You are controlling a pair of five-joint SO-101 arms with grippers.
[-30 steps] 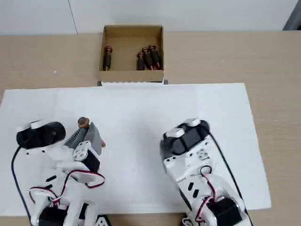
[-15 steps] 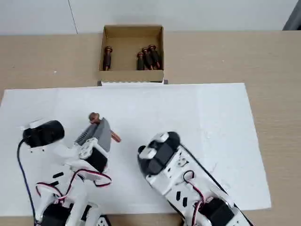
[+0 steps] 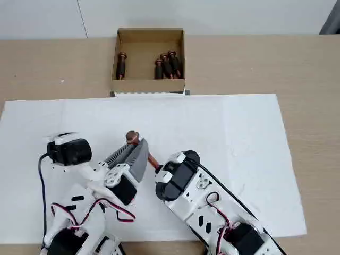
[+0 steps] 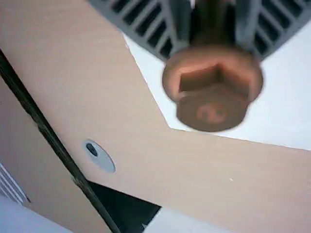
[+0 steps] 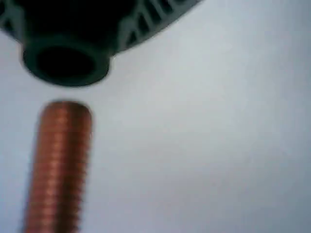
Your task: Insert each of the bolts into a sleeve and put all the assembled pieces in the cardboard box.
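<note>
Since the table (image 3: 308, 64) is the biggest thing here, starting there: tan wood top, with a big white paper (image 3: 223, 127) covering most of the lower part of the high view. The box (image 3: 149, 85) sits at upper centre of that view, on the bare wood and touching the paper's far edge, open side up. Inside it are four assembled pieces: one lying alone by the left wall (image 3: 121, 65) and three bunched side by side toward the right wall (image 3: 169, 65), all pointing roughly up-frame.

Both arms are down at the lower edge of the high view. The left arm (image 3: 85, 212) comes up from the lower left and leans right toward the middle of the paper. The right arm (image 3: 218, 212) comes up from lower right and leans left, so the two nearly meet just left of centre.

The left gripper (image 3: 135, 151) is pinching the bolt (image 3: 132, 137) around its shank, with the grey ribbed fingers (image 4: 141, 14) on either side of it in the left wrist view. The copper head sticks out up-frame and the threaded end pokes out down-right toward the other arm.

The right gripper (image 5: 82, 19) has the dark sleeve (image 5: 65, 60) clamped, with the open mouth facing the bolt. In the right wrist view the thread tip sits just short of that mouth, roughly lined up, with a sliver of paper between them, so not in yet.
</note>
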